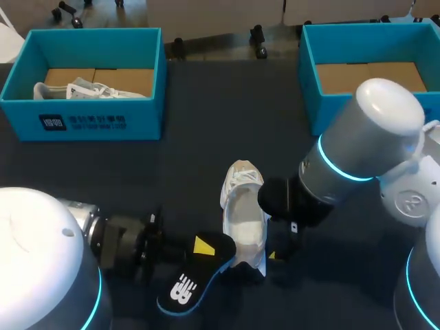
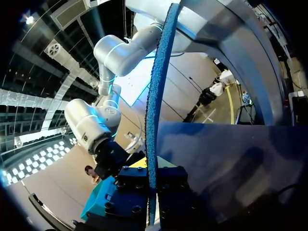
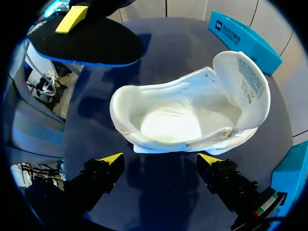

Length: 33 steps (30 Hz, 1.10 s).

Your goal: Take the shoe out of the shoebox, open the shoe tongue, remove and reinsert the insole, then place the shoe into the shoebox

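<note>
My left fingers (image 1: 204,245) clamp the black insole (image 1: 185,289); my right fingers (image 3: 109,159) stand wide, just beside the white shoe (image 3: 183,120) on the table (image 1: 192,137).

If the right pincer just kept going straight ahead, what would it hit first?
Most likely the white shoe, which sits directly ahead of the open right pincer, though the exact depth is unclear.
</note>
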Each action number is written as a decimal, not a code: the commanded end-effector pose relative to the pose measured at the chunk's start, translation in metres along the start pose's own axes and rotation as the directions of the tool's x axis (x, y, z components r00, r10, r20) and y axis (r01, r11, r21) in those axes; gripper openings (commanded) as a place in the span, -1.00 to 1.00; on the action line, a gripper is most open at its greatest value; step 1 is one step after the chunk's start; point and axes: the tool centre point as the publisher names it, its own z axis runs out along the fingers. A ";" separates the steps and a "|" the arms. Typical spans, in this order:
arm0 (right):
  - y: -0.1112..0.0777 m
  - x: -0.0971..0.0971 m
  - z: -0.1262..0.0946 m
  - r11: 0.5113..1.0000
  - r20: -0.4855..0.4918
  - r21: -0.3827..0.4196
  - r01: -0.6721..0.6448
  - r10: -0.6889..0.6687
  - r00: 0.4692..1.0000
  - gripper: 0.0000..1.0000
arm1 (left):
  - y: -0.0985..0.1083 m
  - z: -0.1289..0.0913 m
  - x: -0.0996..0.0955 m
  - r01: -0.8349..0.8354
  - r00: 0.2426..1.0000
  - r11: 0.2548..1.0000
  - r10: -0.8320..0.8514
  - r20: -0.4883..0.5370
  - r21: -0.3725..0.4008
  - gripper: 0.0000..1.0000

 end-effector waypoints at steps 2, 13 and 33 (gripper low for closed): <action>0.004 0.007 0.003 1.000 0.011 0.007 -0.010 0.010 1.000 1.00 | 0.001 0.004 0.004 -0.002 1.000 1.000 0.002 0.004 0.003 -1.00; 0.004 0.013 0.002 1.000 0.021 0.009 -0.011 0.011 1.000 1.00 | 0.003 0.010 0.003 0.022 1.000 1.000 -0.022 0.013 -0.014 -1.00; 0.004 0.013 0.002 1.000 0.021 0.009 -0.011 0.011 1.000 1.00 | 0.030 0.028 0.007 0.071 0.997 0.997 -0.069 0.039 -0.039 -1.00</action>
